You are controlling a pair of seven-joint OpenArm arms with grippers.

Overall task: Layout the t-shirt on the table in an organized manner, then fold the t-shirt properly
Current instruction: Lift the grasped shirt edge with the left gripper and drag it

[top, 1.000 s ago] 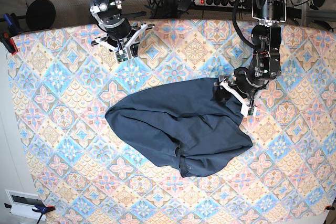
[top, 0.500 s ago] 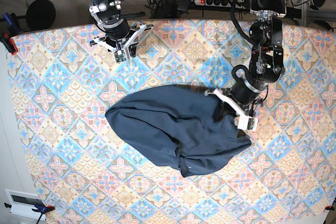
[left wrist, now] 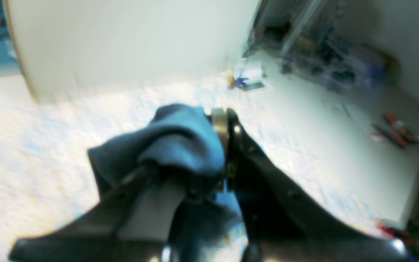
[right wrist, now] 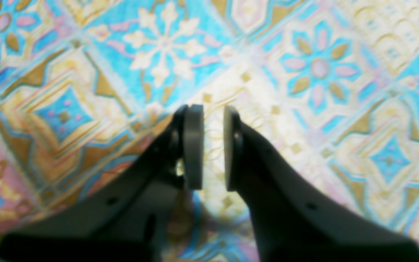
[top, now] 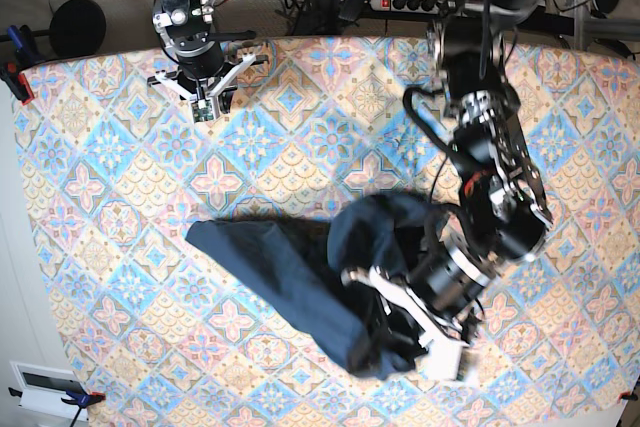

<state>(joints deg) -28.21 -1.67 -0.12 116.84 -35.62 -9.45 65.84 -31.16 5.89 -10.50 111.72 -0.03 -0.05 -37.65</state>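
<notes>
At the middle of the table [top: 90,147], toward its near edge, you have the t-shirt [top: 290,272] bunched into a dark, rumpled heap, one flatter tongue lying out to the side and the rest lifted into soft folds. Nothing is laid out yet: no sleeve, hem or collar can be picked out, so spreading it flat and every fold are left to do, as I judge it.

Your left gripper [left wrist: 218,149] is clamped shut on a fistful of the t-shirt; the wrist view shows slate-blue cloth bulging over one finger, raised off the table. The fabric looks thin, matte and limp, draping rather than holding shape.

Your right gripper [right wrist: 213,145] sits at the table's far edge, well apart from the t-shirt, holding nothing, its flat grey pads standing slightly apart over bare covering. That covering is a smooth printed cloth of diamond tiles in pink, light blue, cream and orange.
</notes>
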